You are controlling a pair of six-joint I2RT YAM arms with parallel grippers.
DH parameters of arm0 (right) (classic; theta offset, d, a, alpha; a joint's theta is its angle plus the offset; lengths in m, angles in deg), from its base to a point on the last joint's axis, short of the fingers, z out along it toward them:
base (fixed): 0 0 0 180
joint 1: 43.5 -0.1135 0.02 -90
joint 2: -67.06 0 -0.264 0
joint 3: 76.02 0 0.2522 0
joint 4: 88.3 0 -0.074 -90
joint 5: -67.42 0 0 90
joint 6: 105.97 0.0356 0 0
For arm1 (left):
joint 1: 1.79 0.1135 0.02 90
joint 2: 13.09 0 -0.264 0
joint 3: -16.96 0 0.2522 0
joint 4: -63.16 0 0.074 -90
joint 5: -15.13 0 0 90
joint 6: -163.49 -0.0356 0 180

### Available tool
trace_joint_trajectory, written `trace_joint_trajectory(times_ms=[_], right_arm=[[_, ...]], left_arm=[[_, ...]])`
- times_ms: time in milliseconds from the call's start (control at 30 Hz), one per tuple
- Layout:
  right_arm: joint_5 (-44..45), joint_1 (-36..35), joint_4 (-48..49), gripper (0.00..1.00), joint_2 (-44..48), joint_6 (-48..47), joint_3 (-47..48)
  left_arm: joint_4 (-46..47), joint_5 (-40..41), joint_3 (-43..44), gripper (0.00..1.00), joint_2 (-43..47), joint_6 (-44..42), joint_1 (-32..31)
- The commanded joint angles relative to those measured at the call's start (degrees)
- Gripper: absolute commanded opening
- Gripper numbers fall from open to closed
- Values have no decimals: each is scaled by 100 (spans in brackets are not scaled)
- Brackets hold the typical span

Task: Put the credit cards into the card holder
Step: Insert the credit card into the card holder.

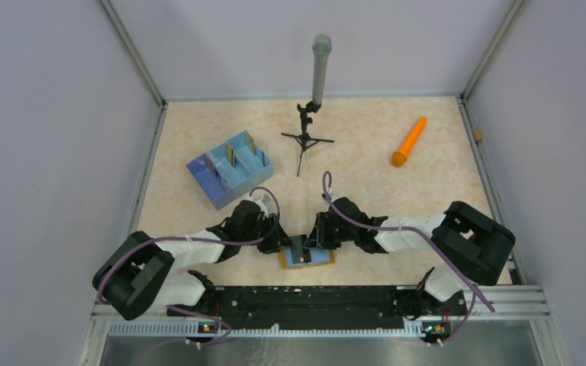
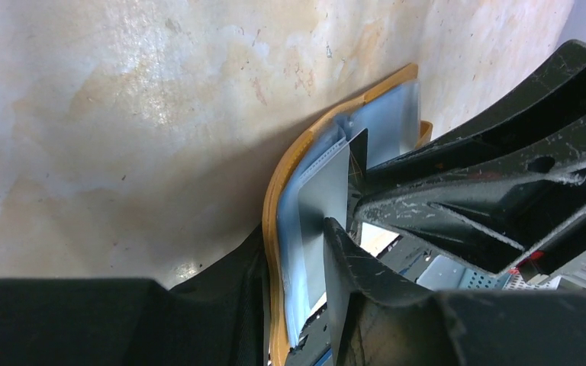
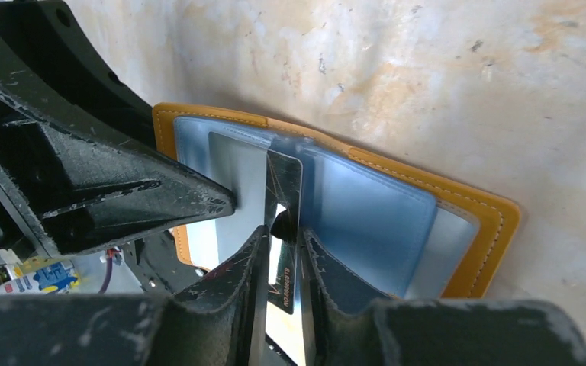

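- Mustard-orange card holder (image 1: 313, 261), one only, lies open and flat on the counter (image 1: 397, 198) at the near edge, between the two hands; grey-blue pockets face up (image 3: 381, 213).
- Cards seen: one dark card (image 3: 284, 191), several tray cards.
- Dark card lies nearly flat, partly in the left-side pocket, bare end out at the holder's middle fold.
- Pale grey area in the left-side pocket is the dark card's covered part, under the frosted cover.
- Right hand (image 3: 284, 232): fingers sit either side of the dark card, slightly apart; can't tell if it is pinching or loose.
- Left hand (image 2: 296, 232): jaws part-way apart around the holder's left leaf (image 2: 294, 221); can't tell if it grips it.
- One left finger (image 3: 160, 191) rests its tip at the dark card's pocket.
- Tray cards (image 1: 230, 155) (image 1: 250, 142) stand upright in one blue tray (image 1: 202, 171), far left, well apart from the holder.
- One orange stick (image 1: 409, 142) far right.
- One tripod (image 1: 306, 139) carries a grey tube (image 1: 320, 69), far centre.
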Motion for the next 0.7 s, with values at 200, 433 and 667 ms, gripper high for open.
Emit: trace_joint_trajectory(times_ms=[200,433,667], right_arm=[[33,-153,-304,24,122,-69,233],[-250,-233,51,24,-89,69,408],[-500,-307,525,22,-311,289,510]], left_arm=[[140,8,-156,33,84,69,-3],[289,-10,-215,33,71,166,-1],[383,22,-269,33,115,279,-3]])
